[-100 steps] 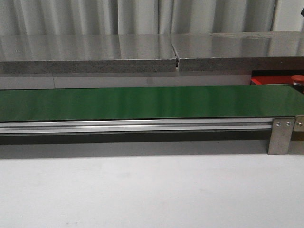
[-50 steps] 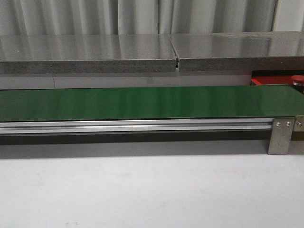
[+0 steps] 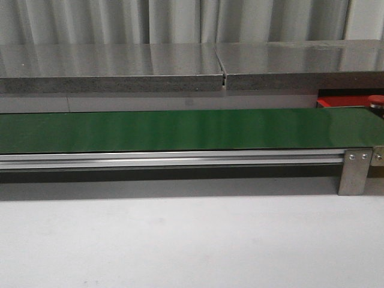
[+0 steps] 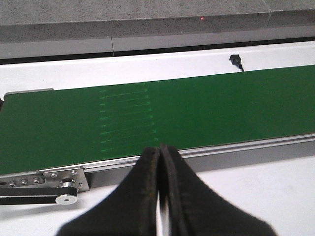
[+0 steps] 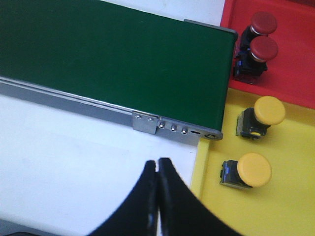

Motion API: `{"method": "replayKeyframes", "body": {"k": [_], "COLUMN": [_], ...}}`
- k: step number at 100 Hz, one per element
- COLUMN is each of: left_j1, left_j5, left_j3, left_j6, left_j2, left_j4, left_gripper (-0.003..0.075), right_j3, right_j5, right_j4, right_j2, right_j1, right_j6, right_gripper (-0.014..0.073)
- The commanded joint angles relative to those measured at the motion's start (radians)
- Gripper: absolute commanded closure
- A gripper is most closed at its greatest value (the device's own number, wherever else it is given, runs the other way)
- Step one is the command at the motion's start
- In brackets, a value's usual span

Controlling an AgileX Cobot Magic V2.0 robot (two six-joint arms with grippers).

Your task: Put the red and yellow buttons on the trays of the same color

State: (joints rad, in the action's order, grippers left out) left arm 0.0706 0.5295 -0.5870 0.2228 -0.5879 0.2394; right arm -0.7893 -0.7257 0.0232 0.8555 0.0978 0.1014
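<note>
Beyond the right tool (image 5: 157, 164), whose black fingers are pressed together on nothing, two red buttons (image 5: 261, 37) lie on the red tray (image 5: 295, 64) and two yellow buttons (image 5: 268, 110) on the yellow tray (image 5: 285, 206), past the green belt (image 5: 123, 59) end. Left tool (image 4: 161, 152) is clenched too, before the belt.

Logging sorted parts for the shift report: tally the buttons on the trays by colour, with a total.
Red buttons on the red tray: 2
Yellow buttons on the yellow tray: 2
Total: 4
</note>
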Motion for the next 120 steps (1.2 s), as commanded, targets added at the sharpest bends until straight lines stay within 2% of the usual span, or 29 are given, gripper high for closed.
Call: {"method": "replayKeyframes", "body": {"k": [1,48,72,78,99,115,120], "left_j1": [0.010,0.010,0.008,0.001,-0.119,-0.263,-0.305], "left_j5": [-0.075,-0.089,-0.104,-0.104,-0.093,-0.014,0.013], "left_j3": [-0.026,-0.026,-0.039,-0.060,-0.149,-0.238,-0.266], "left_j6": [-0.010,-0.010,-0.013,-0.053,-0.160,-0.160,-0.160], "left_j2": [-0.001,-0.001,-0.026,-0.056,-0.203,-0.327,-0.367], "left_j4": [0.019,0.020,0.020,0.020,0.020,0.020,0.020], "left_gripper": [0.0739,0.0739,0.0740,0.0740,0.0739,0.0734,0.0707], "right_j3": [0.024,0.219,0.228,0.228,0.228,0.228,0.228], "right_j5": [0.073,0.073,0.069,0.069,0.068,0.068,0.068], "right_j4": [-0.002,-0.001,-0.001,-0.001,-0.001,-0.001,-0.001], "right_j2": [-0.086,-0.499,-0.537,-0.537,-0.537,-0.537,-0.537], "right_j1": [0.000,0.000,0.000,0.000,0.000,0.000,0.000], "right_j6": [0.012,0.012,0.012,0.012,0.012,0.012,0.012], "right_gripper": [0.0715,0.0715,0.0715,0.0715,0.0715,0.0715,0.0715]}}
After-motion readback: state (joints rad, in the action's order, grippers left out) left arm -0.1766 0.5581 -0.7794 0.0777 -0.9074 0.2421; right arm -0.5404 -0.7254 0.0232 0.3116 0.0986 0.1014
